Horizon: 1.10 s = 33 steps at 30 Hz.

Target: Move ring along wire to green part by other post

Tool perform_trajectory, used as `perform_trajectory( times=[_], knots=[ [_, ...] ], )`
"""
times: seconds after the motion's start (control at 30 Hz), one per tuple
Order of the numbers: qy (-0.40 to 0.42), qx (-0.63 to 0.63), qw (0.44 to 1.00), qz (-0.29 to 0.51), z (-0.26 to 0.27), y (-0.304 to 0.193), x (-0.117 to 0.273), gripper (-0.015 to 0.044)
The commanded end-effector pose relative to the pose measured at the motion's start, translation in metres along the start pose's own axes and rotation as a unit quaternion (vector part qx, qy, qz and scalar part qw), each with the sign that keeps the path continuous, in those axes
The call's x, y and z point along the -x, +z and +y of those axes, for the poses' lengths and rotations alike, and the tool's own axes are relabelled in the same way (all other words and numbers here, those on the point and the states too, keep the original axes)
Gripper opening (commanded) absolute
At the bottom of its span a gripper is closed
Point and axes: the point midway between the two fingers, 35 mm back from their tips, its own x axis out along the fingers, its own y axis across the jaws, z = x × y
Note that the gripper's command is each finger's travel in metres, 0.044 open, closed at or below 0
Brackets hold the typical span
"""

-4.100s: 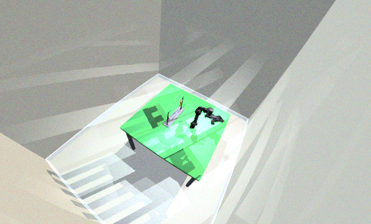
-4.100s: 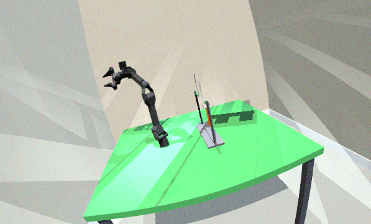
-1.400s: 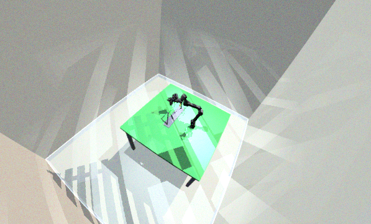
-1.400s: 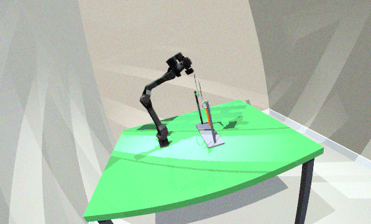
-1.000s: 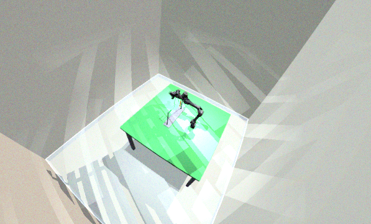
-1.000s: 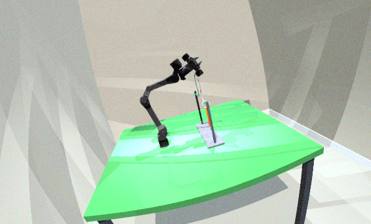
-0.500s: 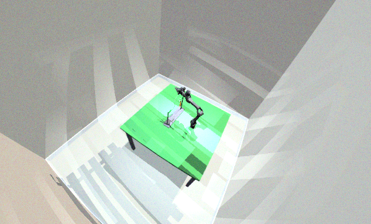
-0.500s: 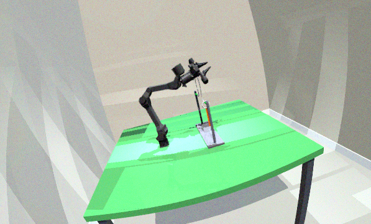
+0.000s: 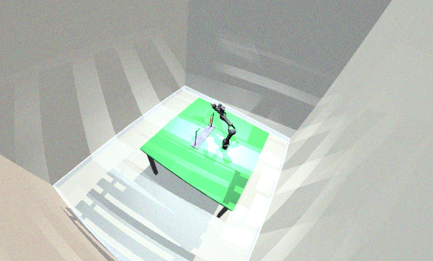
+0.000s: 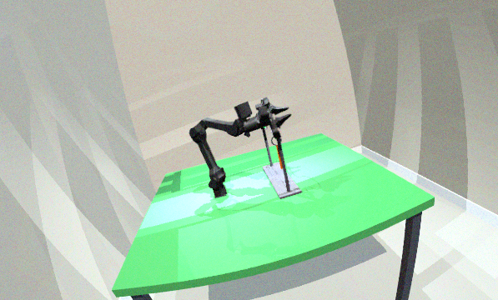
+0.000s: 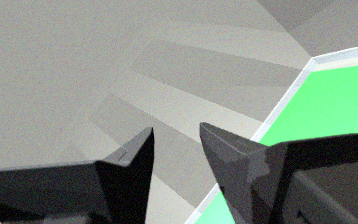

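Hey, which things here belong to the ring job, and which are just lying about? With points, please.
For the job:
- ring (image 10: 272, 141)
- orange handle (image 9: 211, 120) (image 10: 279, 157)
- wire (image 9: 197, 130) (image 10: 264, 127)
- handle-side post (image 9: 212, 118) (image 10: 285, 171)
- other post (image 9: 196, 138) (image 10: 268, 146)
- board (image 9: 203, 137) (image 10: 276, 177) bearing the posts
- robot's hand (image 9: 212, 104) (image 10: 289, 112) (image 11: 176, 130)

Lying about:
- nothing loose that I can make out; the table (image 9: 180, 159) (image 10: 315, 233) (image 11: 340, 105) only supports the setup
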Motion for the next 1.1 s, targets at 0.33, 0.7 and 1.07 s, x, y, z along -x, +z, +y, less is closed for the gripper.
perform_trajectory(
  times=[0.33, 0.7, 1.07],
  knots=[
    [-0.070, 0.177, 0.981, 0.042, -0.148, -0.034, 0.053, 0.0160],
    [-0.028, 0.308, 0.945, 0.105, -0.198, -0.110, 0.119, 0.0160],
    [0.040, 0.433, 0.890, 0.141, -0.199, -0.183, 0.198, 0.0160]
  ],
)
